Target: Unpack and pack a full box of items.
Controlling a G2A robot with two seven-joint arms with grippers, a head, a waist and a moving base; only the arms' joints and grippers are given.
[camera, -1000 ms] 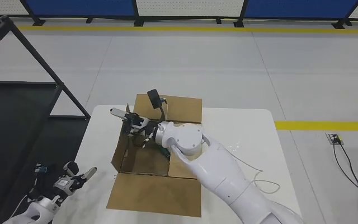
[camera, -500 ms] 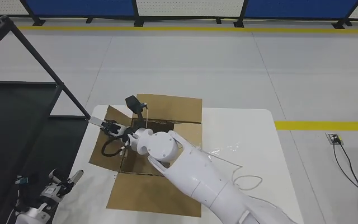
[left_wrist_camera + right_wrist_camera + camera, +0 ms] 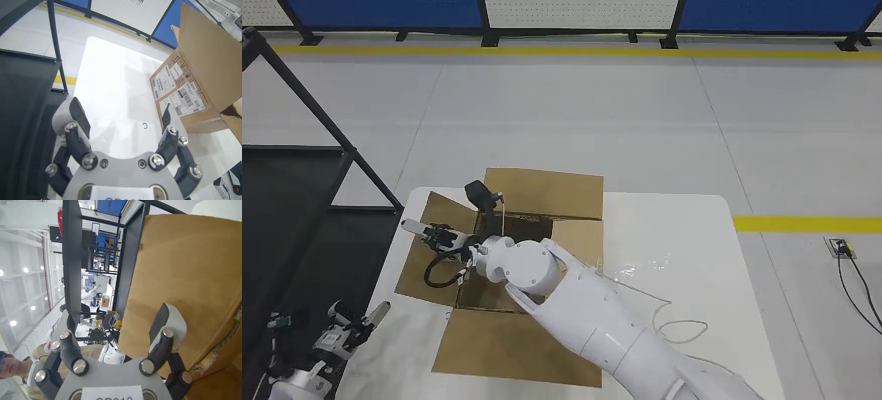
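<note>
Nearest, the left gripper (image 3: 121,106) hangs by the near left corner of the smooth white table (image 3: 113,75). Its ribbed black pads (image 3: 79,115) are wide apart and hold nothing. Farther, the brown corrugated cardboard box (image 3: 542,190) stands open on the table's left half. The right gripper (image 3: 114,308) is at its left flap (image 3: 179,266), fingers spread, empty.
</note>
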